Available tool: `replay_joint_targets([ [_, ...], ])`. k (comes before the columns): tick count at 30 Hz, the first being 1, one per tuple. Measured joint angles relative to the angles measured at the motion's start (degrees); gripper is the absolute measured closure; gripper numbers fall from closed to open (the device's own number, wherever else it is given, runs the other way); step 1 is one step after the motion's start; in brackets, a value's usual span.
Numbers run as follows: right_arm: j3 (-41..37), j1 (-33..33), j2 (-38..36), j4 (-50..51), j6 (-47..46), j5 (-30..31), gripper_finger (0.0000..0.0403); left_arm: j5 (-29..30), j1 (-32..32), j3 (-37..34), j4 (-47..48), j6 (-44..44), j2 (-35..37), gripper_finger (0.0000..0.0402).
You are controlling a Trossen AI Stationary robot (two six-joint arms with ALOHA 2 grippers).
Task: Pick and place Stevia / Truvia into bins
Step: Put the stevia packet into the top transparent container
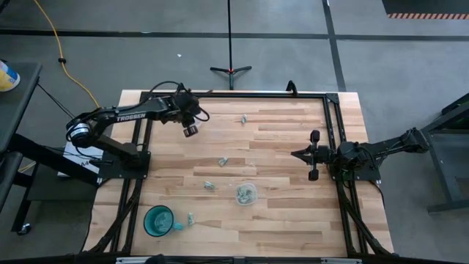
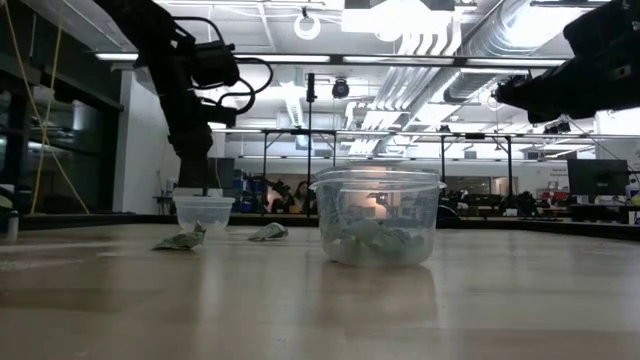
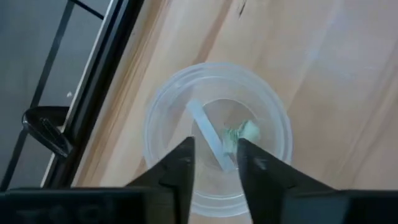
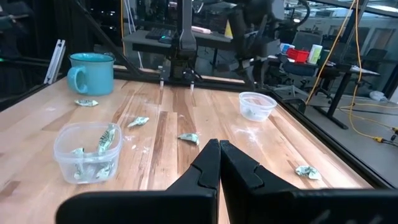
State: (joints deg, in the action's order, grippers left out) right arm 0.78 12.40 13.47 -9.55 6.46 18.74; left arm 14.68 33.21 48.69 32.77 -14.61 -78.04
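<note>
From above, my left gripper [image 1: 190, 130] hangs over the far clear cup [image 1: 192, 132]. At table height, that cup [image 2: 203, 211] sits directly beneath it. My left wrist camera shows parted, empty fingers [image 3: 180, 168] with sachets [image 3: 239, 132] lying below in the cup. The right gripper [image 4: 218, 163] is closed, idle.

Two dark arms; the left arm [image 1: 124, 117] bears white TROSSEN lettering and looping black cables
</note>
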Motion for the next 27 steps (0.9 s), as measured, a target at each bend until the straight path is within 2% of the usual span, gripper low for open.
replay_joint_targets([
  [3, 0.0, 0.0, 0.0, 0.38, 0.0, -0.02, 0.0402, -3.04, 0.19, 0.02, -0.02, 0.96, 0.0, 0.0215],
  [4, 0.0, 0.0, 0.0, 0.43, 0.0, -0.01, 0.0402, -7.24, 0.14, 0.16, 0.09, 1.33, 0.0, 0.0207],
  [8, 0.0, 0.0, 0.0, 0.42, 0.0, 0.0, 0.0402, -32.1, -3.19, 0.15, -4.13, -1.83, 0.02, 0.0195],
  [10, 0.0, 0.0, 0.0, 0.38, -0.03, -0.02, 0.0402, -36.19, -7.61, 0.04, -7.14, 0.17, 0.02, 0.0193],
  [13, 0.0, 0.0, 0.0, 0.36, -0.46, 0.0, 0.0402, -32.67, -16.72, 0.04, -7.77, 3.35, 0.04, 0.0193],
  [17, 0.0, 0.0, 0.0, 0.36, -0.43, 0.0, 0.0402, -20.99, -29.79, 0.02, -7.18, 7.63, -0.23, 0.0193],
  [21, 0.0, 0.0, 0.0, 0.36, -0.44, -0.01, 0.0402, -12.88, -40.49, -0.04, -6.93, 12.36, -0.68, 0.0192],
  [24, 0.0, 0.0, 0.0, 0.36, -0.44, -0.02, 0.0402, -9.98, -44.98, -0.06, -7.0, 16.38, -1.89, 0.0192],
  [27, 0.0, 0.0, 0.0, 0.36, -1.58, -0.02, 0.0402, -11.35, -47.23, 0.0, -9.23, 21.53, -4.24, 0.0192],
])
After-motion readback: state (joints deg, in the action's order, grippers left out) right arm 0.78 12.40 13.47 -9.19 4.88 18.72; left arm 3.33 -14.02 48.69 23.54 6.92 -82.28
